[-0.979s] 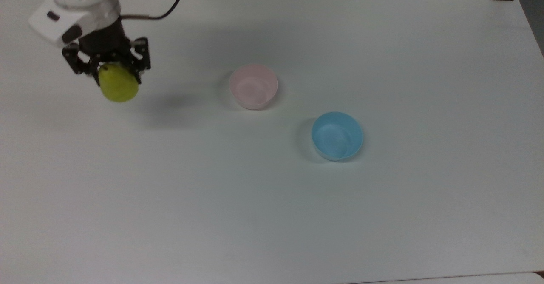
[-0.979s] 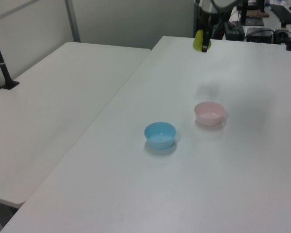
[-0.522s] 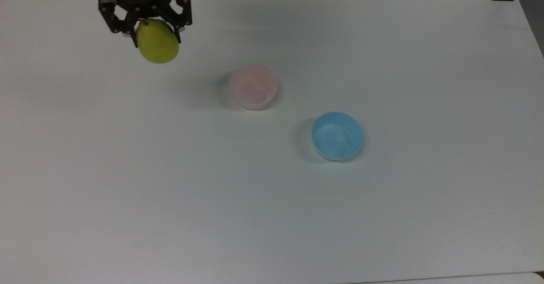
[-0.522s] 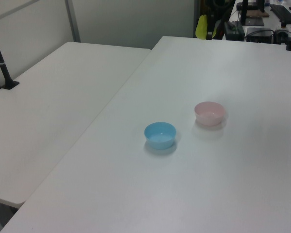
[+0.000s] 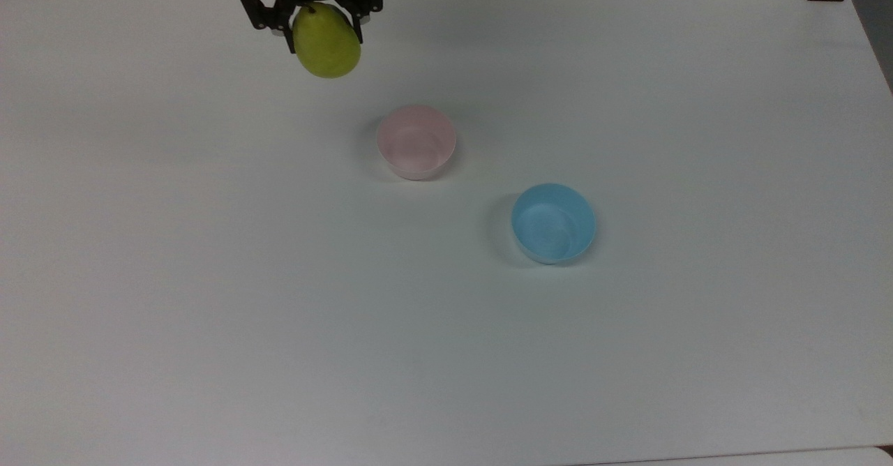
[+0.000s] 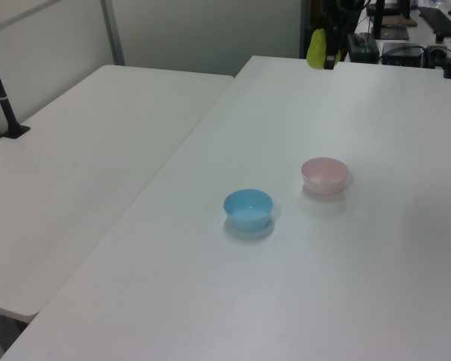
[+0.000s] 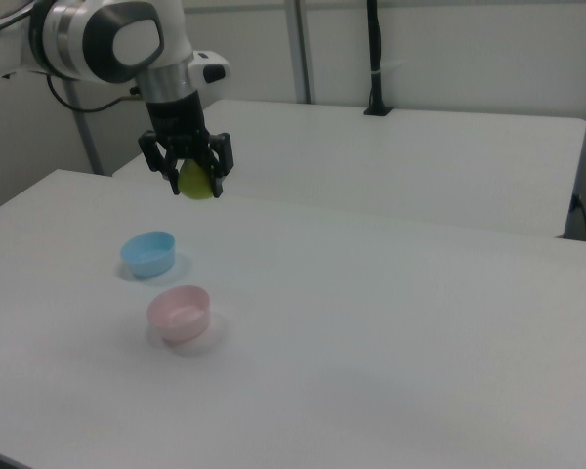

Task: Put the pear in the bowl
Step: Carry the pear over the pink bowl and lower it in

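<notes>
The gripper [image 5: 317, 23] holds the pear [image 5: 326, 49] in the air, its black fingers [image 5: 287, 32] closed on the sides of the fruit, their tips almost level with its rounded lower end. In the right view the pear [image 7: 196, 182] hangs well above the white surface [image 7: 391, 322], with clear air under it.

Taking the pink bowl [image 5: 416, 142] as the landmark: in the top view the pear lies up and to the top view's left of it, well apart, near the far edge of the surface [image 5: 628, 347]. In the left view the pear [image 6: 316, 49] shows at that far edge, beyond the pink bowl [image 6: 325, 175]. In the right view the gripper [image 7: 188, 172] is above and behind the pink bowl [image 7: 179, 314].

The pink bowl stands upright and empty. The light blue bowl [image 5: 553, 223], also upright and empty, sits down and to the top view's right of it, near but apart. In the right view the light blue bowl [image 7: 148, 253] is just behind the pink one.

Bare surface runs all round the pink bowl, widest toward the top view's lower edge and toward both side edges. A second white table [image 6: 83, 173] adjoins the surface along its edge on the left view's left, beyond the light blue bowl [image 6: 248, 209] as seen from the pink bowl.
</notes>
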